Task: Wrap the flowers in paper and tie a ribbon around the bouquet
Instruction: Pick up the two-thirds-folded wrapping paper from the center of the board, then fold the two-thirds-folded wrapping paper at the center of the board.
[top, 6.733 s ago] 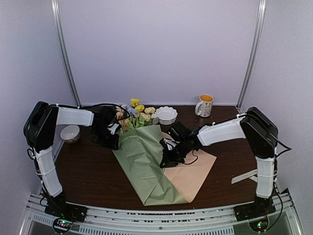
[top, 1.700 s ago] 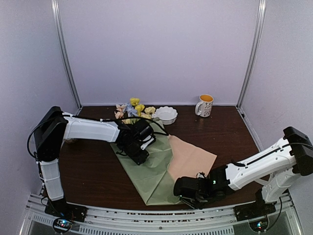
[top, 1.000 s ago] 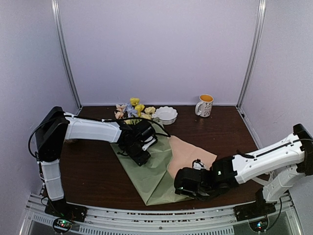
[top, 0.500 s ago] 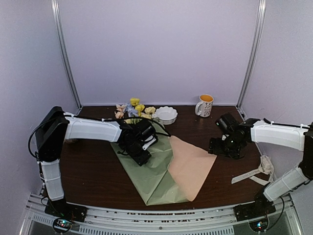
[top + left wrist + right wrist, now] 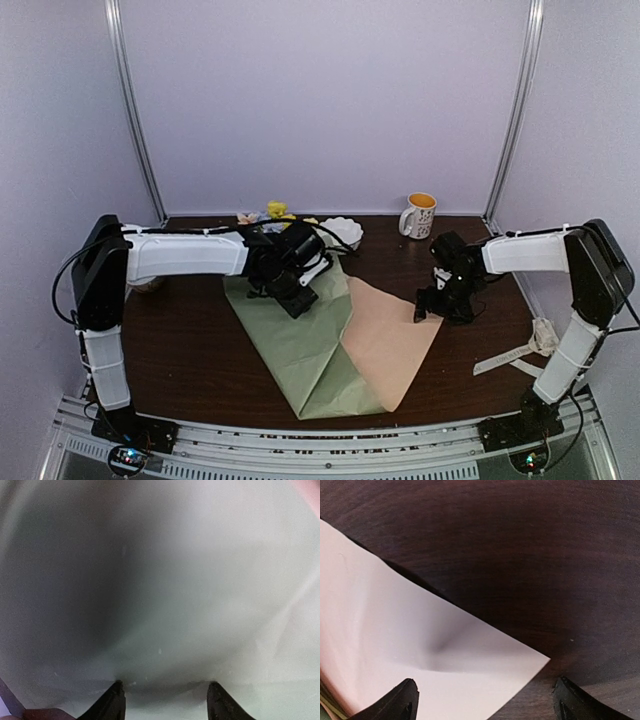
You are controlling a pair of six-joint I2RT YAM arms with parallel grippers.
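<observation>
The paper (image 5: 300,345) lies in the middle of the table, its sage-green side folded over to the left and its peach side (image 5: 385,335) spread flat to the right. My left gripper (image 5: 300,298) stands on the top of the green fold, fingertips (image 5: 116,700) apart and touching the paper (image 5: 165,595). Only some yellow, blue and peach blossoms of the flowers (image 5: 275,210) show behind that arm. My right gripper (image 5: 432,305) hovers wide open over the peach corner (image 5: 520,657), holding nothing. The cream ribbon (image 5: 515,355) lies at the right edge.
A white bowl (image 5: 343,230) and an orange-rimmed mug (image 5: 420,215) stand at the back. A small bowl (image 5: 143,284) peeks out under my left arm. Dark table wood (image 5: 520,555) lies beyond the peach corner.
My right arm has swung from the front of the table up to the paper's right peach corner, jaws now wide. My left gripper has shifted slightly farther back on the green fold.
</observation>
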